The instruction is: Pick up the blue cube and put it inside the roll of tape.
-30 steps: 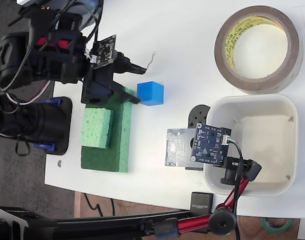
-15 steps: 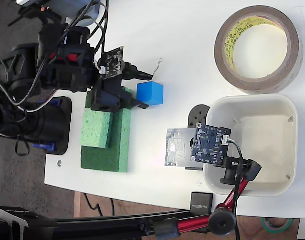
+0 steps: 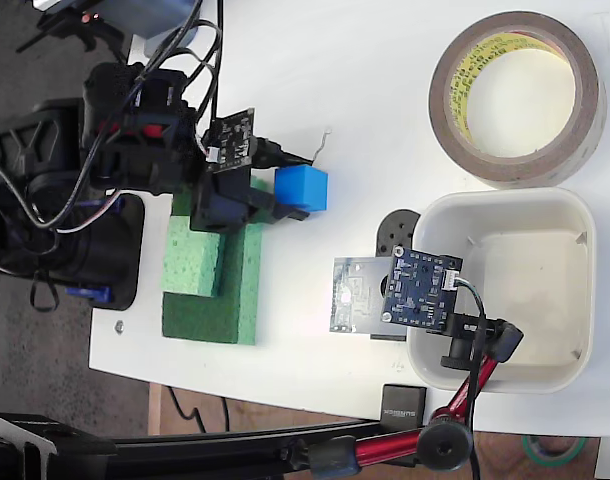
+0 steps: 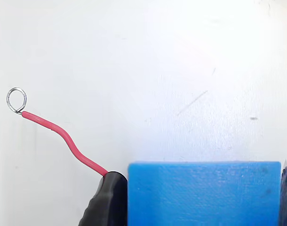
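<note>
1. A white surface (image 3: 365,90) fills the fixed view; dark floor lies at far left.
2. The gripper (image 3: 290,185), left of centre, has its fingers (image 4: 106,202) apart, flanking the blue cube (image 3: 302,188), which sits on the surface.
3. The roll of tape (image 3: 515,95) lies at upper right, well apart.

Fixed view overhead; wrist view close, facing tabletop.

Between the blue cube (image 3: 302,187) and the roll of tape (image 3: 517,97) the white counter (image 3: 375,90) lies bare, an open lane across the upper part of the fixed view. Lower down, the white tub (image 3: 505,290), the blue circuit board (image 3: 422,290) on its red-jointed stand (image 3: 465,400) and the green sponges (image 3: 215,270) crowd the way
</note>
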Controlling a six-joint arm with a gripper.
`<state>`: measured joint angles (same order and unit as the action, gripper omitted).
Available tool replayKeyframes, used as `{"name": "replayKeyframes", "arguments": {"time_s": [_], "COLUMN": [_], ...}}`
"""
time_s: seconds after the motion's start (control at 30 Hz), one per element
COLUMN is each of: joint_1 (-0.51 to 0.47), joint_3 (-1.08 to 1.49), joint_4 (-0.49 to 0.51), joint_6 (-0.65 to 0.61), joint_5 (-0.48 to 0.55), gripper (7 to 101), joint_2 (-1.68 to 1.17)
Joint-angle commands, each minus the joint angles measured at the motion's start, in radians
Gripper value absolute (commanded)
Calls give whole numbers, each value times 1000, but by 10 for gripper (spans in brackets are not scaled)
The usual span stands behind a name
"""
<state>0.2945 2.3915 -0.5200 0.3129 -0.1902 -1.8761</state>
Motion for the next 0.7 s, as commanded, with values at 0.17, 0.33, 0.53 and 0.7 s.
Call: {"name": "replayKeyframes", "arguments": {"time_s": [0.17,0.33,0.53,0.7], "joint_1": [0,21,55,43], "joint_3": [-2,-61,-235,-486], "joint_4": [15,-28,-60,-15], "joint_6": [2,2,-32,-101], "joint_5": [-11,-41,-86,-55], "gripper": [543,422,384,382], "joint_2": [2,3,46,230]}}
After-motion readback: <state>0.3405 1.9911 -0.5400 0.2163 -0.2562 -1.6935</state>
